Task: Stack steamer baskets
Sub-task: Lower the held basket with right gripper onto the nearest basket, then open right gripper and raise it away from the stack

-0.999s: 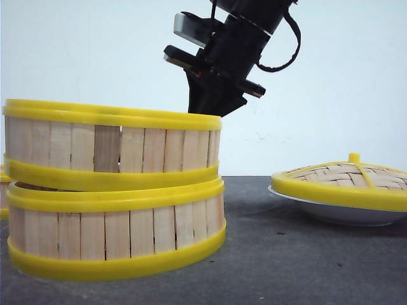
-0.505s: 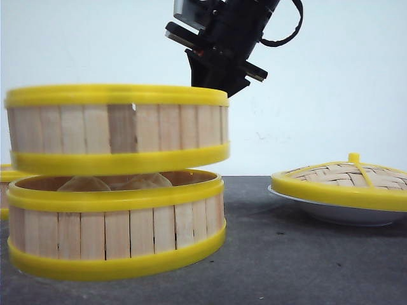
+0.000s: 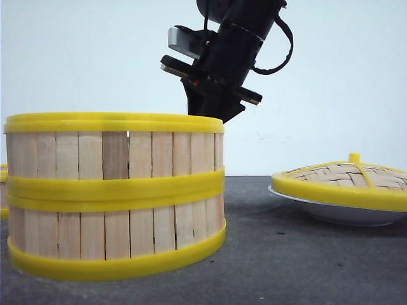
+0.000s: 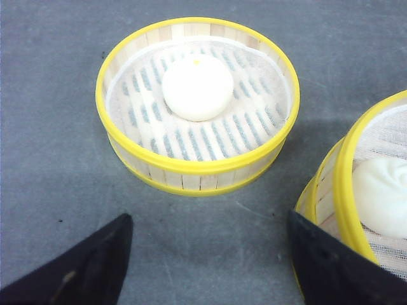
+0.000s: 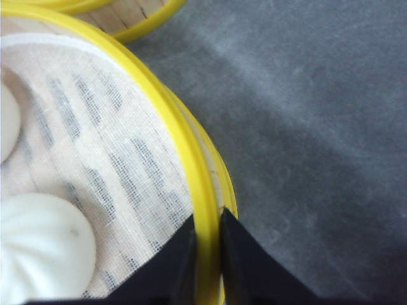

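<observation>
Out front I see the top basket (image 3: 114,149) sitting squarely on the bottom basket (image 3: 117,238) on the table (image 3: 292,254), with a lidded plate (image 3: 340,213) well apart to the right. My left wrist camera shows the left gripper (image 4: 206,260) with fingers spread wide, hovering near a third basket (image 4: 197,105) holding one bun (image 4: 197,87). On the right wrist camera, my right gripper (image 5: 206,244) pinches the top basket's yellow rim.

No text, label, brand, number or sign can be read in any view, neither on the round pale-slatted steamer baskets with yellow plastic rims (image 3: 114,197) nor on the black gripper body above them.
</observation>
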